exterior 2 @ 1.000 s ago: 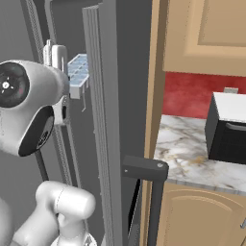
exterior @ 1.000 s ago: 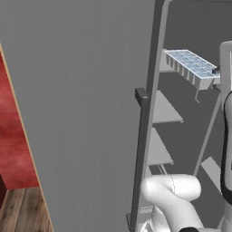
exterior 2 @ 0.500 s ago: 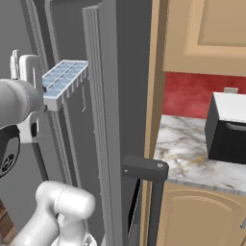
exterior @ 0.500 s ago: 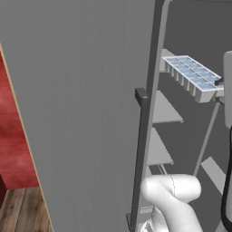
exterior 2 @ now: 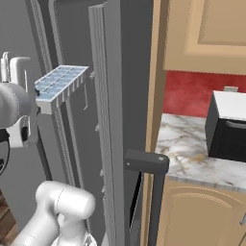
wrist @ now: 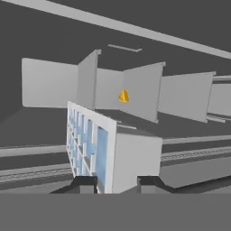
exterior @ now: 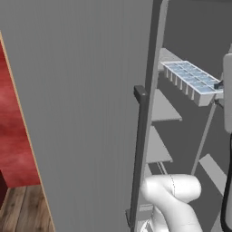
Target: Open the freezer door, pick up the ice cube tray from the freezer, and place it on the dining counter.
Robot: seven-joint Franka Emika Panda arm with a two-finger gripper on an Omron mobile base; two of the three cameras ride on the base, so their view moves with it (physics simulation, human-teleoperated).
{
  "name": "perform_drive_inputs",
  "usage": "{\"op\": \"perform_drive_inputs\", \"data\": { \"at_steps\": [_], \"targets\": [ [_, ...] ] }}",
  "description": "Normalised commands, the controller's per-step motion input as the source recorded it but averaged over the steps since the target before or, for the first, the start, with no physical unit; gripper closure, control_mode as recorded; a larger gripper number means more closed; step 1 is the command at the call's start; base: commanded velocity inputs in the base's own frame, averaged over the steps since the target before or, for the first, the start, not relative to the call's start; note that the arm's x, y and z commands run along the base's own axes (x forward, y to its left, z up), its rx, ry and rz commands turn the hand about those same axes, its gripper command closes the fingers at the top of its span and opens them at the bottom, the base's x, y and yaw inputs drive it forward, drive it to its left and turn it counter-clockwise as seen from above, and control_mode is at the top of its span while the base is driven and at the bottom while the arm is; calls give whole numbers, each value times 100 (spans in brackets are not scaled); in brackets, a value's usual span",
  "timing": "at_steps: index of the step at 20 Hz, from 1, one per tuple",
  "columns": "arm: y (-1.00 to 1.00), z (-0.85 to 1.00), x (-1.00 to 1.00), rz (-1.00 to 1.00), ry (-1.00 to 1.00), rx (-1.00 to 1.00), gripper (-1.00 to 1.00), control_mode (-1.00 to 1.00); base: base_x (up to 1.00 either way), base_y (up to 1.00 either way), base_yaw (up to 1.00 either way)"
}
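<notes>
Stiff, light ice cube tray (exterior: pixel 191 81), upper right of frame; hand (wrist: pixel 116 182) narrowly clamped on one short end. Probably slippery; keep level.

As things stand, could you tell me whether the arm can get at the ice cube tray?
Yes, apparently: the end effector already grips the ice cube tray at one end, beside the open freezer door.

The small pale blue-grey ice cube tray (exterior: pixel 191 81) with its grid of square cells is seen raised clear of the light grey shelves of the tall grey freezer (exterior: pixel 190 149), whose brushed matte grey door (exterior: pixel 86 113) is swung open.
</notes>
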Motion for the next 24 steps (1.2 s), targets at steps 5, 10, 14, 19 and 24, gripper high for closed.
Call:
{"op": "perform_drive_inputs", "data": {
  "at_steps": [5,10,14,19,24],
  "targets": [
    [0,0,0,0,0,0,100,100,-97,54,20],
    [0,0,0,0,0,0,100,100,-70,73,51],
    [0,0,0,0,0,0,100,100,-54,72,62],
    [0,0,0,0,0,0,100,100,-37,66,84],
    [0,0,0,0,0,0,100,100,-12,38,99]
  ]
}}
